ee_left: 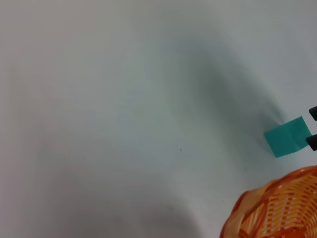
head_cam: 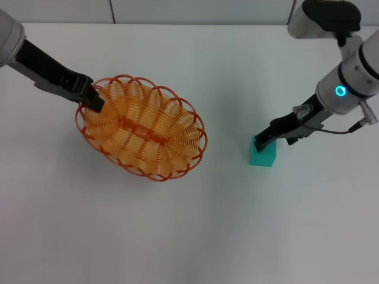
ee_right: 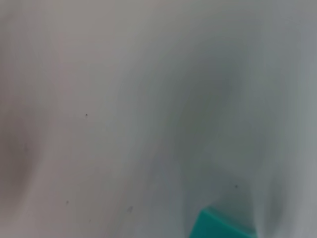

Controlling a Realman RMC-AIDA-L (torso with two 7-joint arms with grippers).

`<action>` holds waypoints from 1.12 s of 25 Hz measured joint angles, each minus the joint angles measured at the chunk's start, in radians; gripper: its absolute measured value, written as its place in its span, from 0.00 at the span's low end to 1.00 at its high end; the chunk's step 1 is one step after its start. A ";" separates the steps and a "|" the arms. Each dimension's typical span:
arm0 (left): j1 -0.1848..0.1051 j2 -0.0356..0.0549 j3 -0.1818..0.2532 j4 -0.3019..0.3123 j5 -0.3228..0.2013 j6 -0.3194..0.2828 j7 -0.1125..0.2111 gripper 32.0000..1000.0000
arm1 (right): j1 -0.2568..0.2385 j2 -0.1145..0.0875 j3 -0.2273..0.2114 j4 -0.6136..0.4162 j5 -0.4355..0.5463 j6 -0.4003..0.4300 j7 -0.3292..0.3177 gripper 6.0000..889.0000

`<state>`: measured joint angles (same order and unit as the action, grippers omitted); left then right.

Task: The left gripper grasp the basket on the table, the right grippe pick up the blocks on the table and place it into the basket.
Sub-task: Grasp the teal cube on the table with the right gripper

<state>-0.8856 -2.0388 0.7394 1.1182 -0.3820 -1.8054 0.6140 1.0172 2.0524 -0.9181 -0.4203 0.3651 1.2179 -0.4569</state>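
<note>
The orange wire basket (head_cam: 142,127) is held up above the white table (head_cam: 177,231), left of centre, with nothing in it. My left gripper (head_cam: 92,98) comes in from the upper left and is shut on the basket's left rim. The small teal block (head_cam: 263,155) sits on the table to the right of the basket. My right gripper (head_cam: 265,139) hovers above the block's far upper edge, open, one black tip over the block, the other off to its right. The left wrist view shows the block (ee_left: 287,138), the basket's rim (ee_left: 277,213) and two black fingertips (ee_left: 313,143). In the right wrist view, only a corner of the block (ee_right: 223,227) shows.
A bare stretch of table lies between the basket and the block. The table's far edge (head_cam: 177,23) runs along the top of the head view. A thin cable (head_cam: 340,131) hangs off my right wrist.
</note>
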 joint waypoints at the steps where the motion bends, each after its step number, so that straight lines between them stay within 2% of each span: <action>1: 0.000 0.0000 0.000 0.000 0.000 0.001 0.001 0.06 | 0.000 0.000 -0.001 0.001 0.000 -0.005 0.000 0.95; 21: 0.001 -0.0014 0.000 -0.004 0.000 0.004 0.009 0.06 | 0.026 0.001 -0.006 0.074 0.000 -0.096 0.000 0.95; 28: 0.000 -0.0014 0.000 -0.027 0.000 0.015 0.013 0.06 | 0.026 0.002 -0.007 0.101 -0.004 -0.110 0.000 0.95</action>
<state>-0.8854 -2.0402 0.7393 1.0911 -0.3820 -1.7900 0.6272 1.0432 2.0540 -0.9250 -0.3194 0.3609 1.1080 -0.4571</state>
